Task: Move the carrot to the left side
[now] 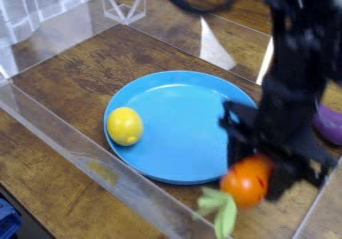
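The black gripper points down at the right, its jaws closed on the orange carrot, whose green leafy top hangs toward the near edge. The carrot sits just off the near right rim of the blue plate. A yellow lemon lies on the plate's left part. The wooden bench carries the plate; a purple eggplant shows at the far right.

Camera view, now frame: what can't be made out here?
- Gripper fingers: motion-blurred, so the contact on the carrot is unclear, though it looks shut on it.
- Carrot's ridge lines: smeared by blur; its green top runs to the bottom edge.
- Purple object: cut off by the right edge, partly behind the arm.
- Blue plate: its right rim is hidden by the arm.
- Lemon: sharp and unobstructed.
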